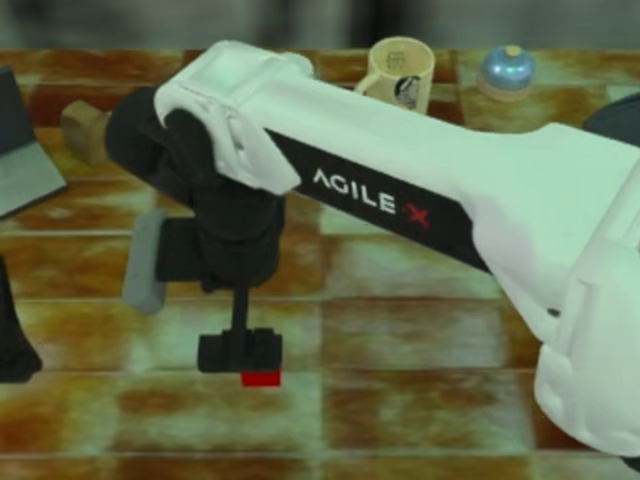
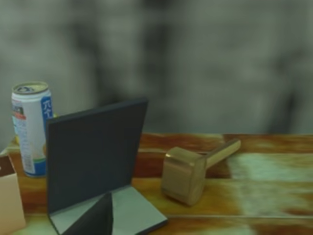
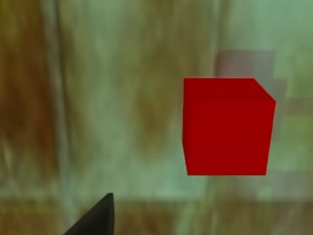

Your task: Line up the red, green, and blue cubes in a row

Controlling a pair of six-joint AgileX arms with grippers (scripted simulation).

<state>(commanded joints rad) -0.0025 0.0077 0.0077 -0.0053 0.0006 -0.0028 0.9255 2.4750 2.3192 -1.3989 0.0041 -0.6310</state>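
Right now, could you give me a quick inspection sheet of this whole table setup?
Surface: table, patchy brown and pale green.
Job's things: red cube under the right arm; green and blue cubes not seen.
Clutter: mug, bell, wooden mallet, laptop, drink can.
Grippers: right claw above the red cube; left arm parked at the left edge.
Cables: nothing seen.
Surroundings: blurred grey backdrop.

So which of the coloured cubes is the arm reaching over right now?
The red cube, right beneath the right gripper. It's the only cube showing; green and blue ones aren't visible in any view.
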